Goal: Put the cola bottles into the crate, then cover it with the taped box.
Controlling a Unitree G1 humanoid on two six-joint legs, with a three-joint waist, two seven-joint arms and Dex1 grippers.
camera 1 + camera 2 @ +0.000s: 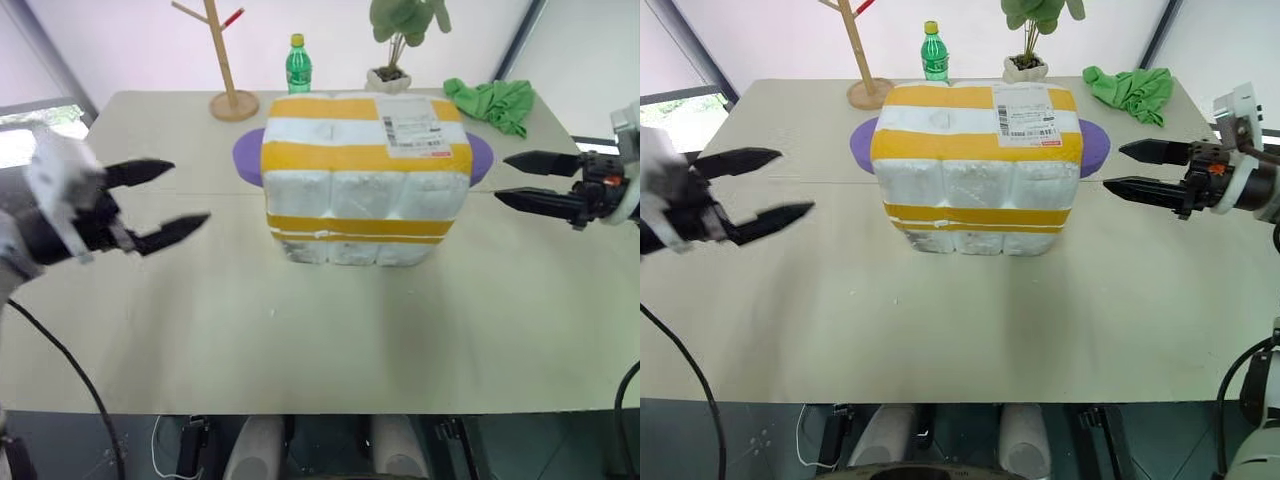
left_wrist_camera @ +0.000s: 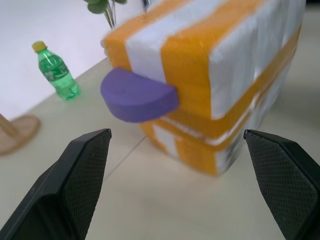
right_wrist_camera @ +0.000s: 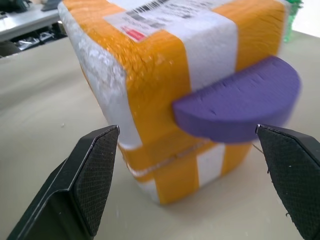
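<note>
both grippers hung spread wide and empty, left gripper (image 1: 160, 203) at nine o'clock, right gripper (image 1: 528, 180) at three o'clock of the taped box (image 1: 365, 180), which stood mid-table (image 1: 300, 330) over the crate (image 1: 350, 245).

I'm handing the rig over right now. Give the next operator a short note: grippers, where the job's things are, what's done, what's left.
Left gripper: open, holding nothing, off the box's left side.
Right gripper: open, holding nothing, off the box's right side.
Taped box: standing mid-table over the crate, which doesn't show beneath it. A purple handle sticks out on each side.
Cola bottles: hidden, presumably inside under the box.
Done: the crate looks covered.
Left: probably nothing but checking that the box sits square, then pulling both arms clear.
Nearby: green bottle, wooden stand, potted plant, green cloth.
</note>
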